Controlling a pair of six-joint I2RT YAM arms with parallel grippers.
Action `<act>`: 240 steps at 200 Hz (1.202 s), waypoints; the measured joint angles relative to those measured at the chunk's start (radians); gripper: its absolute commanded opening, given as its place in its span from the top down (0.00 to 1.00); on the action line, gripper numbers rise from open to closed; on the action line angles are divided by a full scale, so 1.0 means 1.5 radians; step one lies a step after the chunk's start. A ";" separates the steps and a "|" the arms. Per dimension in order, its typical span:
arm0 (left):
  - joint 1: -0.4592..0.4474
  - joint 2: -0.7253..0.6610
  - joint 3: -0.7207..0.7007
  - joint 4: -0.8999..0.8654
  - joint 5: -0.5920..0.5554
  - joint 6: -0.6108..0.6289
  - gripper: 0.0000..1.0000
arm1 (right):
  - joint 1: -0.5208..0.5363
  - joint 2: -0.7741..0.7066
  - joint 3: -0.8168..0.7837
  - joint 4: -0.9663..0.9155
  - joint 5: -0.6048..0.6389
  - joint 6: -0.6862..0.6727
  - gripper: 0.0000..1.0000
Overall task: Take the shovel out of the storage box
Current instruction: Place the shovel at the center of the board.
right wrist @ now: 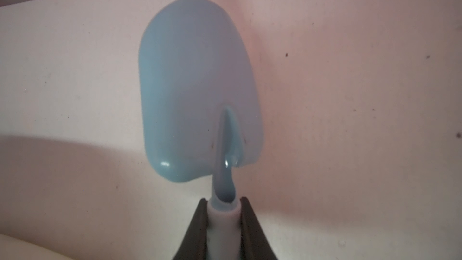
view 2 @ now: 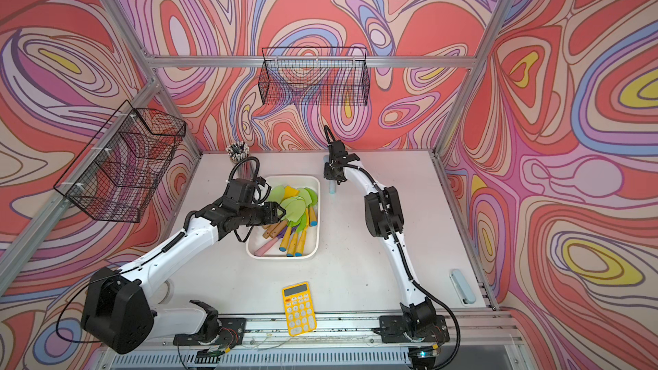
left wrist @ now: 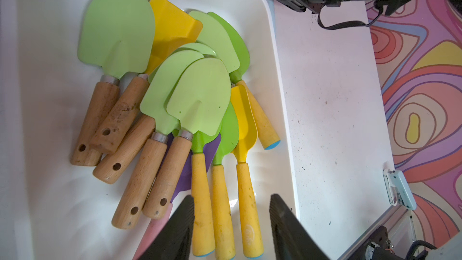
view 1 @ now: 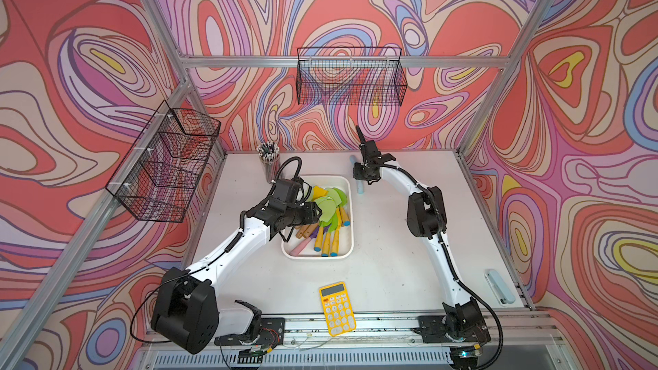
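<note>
The left gripper (left wrist: pixel 231 196) hangs open over the yellow handles of the shovels (left wrist: pixel 200 101) heaped lengthwise in the storage box (view 1: pixel 351 218) at frame centre, while the right gripper (right wrist: pixel 223 202), just right of the box, clamps a pale blue shovel (right wrist: pixel 197 83) by its handle.

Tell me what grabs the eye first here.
The storage box at table centre, heaped with green and yellow shovels, stands out against the swirling pink walls. The left gripper hangs open over the yellow handles. The right gripper is shut on a pale blue shovel outside the box, by its far corner.
</note>
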 measured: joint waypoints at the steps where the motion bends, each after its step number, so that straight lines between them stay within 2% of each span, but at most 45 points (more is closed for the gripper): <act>1: 0.000 0.000 0.000 0.000 0.000 0.000 0.48 | 0.000 0.000 0.001 0.000 0.000 0.000 0.81; 11: 0.000 0.003 -0.001 0.000 0.000 0.000 0.48 | 0.000 0.003 0.005 -0.001 -0.002 0.001 0.76; 50: 0.000 0.011 -0.004 0.000 -0.001 -0.006 0.47 | 0.000 0.013 0.007 0.001 -0.014 0.013 0.69; 97: -0.001 0.012 -0.005 0.000 -0.003 -0.007 0.47 | 0.000 0.014 0.003 0.009 -0.039 0.033 0.68; 143: -0.012 0.014 -0.007 0.000 -0.014 -0.007 0.47 | 0.000 -0.008 -0.052 0.066 -0.073 0.050 0.68; 164: -0.023 0.024 -0.007 -0.001 -0.025 -0.005 0.48 | 0.000 -0.034 -0.093 0.076 -0.074 0.050 0.65; 193: -0.038 0.040 -0.007 -0.018 -0.052 0.001 0.48 | -0.004 -0.088 -0.167 0.074 -0.073 0.051 0.56; 240: -0.041 0.054 0.005 -0.040 -0.098 0.011 0.49 | -0.011 -0.203 -0.272 0.089 -0.078 0.054 0.56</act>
